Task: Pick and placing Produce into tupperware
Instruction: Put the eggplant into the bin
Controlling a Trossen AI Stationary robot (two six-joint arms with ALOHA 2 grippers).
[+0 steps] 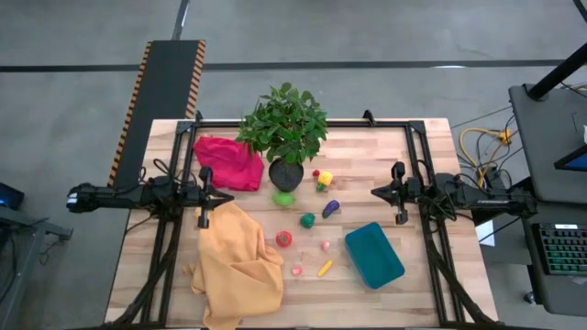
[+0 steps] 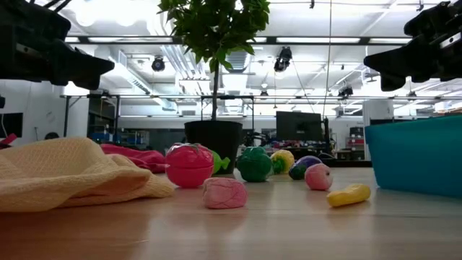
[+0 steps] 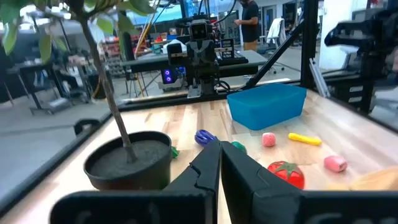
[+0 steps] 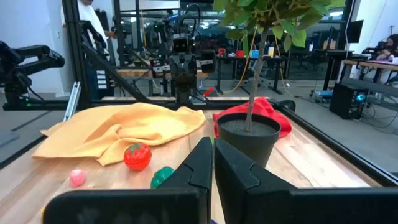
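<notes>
Pale butcher-block planks form the tabletop (image 1: 422,293), framed by black rails; no brand, label or lettering can be read on anything.

Nearest the front edge lie a small yellow oblong toy (image 1: 325,269), its long axis running diagonally, and a pink rounded toy (image 1: 297,270) just beside it, with a smaller pink ball (image 1: 325,246) a little farther in. To their right sits the teal-blue rectangular plastic tupperware (image 1: 374,255), open side up, its long axis slanting from the table's middle toward the front right corner; nothing shows inside it. At the front left sprawls a crumpled yellow-orange cloth (image 1: 237,266), and the red tomato toy (image 1: 284,238) rests at its right edge.

Farther in come a dark green rounded toy (image 1: 307,220) and a purple eggplant-like toy (image 1: 331,209), lying obliquely. Beyond them a light green toy (image 1: 283,197) touches the base of the black pot of a leafy green plant (image 1: 285,128), and a yellow toy with a green tip (image 1: 323,178) lies just right of the pot. A crumpled magenta-red cloth (image 1: 227,162) lies left of the plant.

The left gripper (image 1: 204,220) hangs above the yellow cloth's far edge, fingers pressed together on nothing. The right gripper (image 1: 400,218) hovers just beyond the tupperware's far end, its fingers likewise closed and empty.
</notes>
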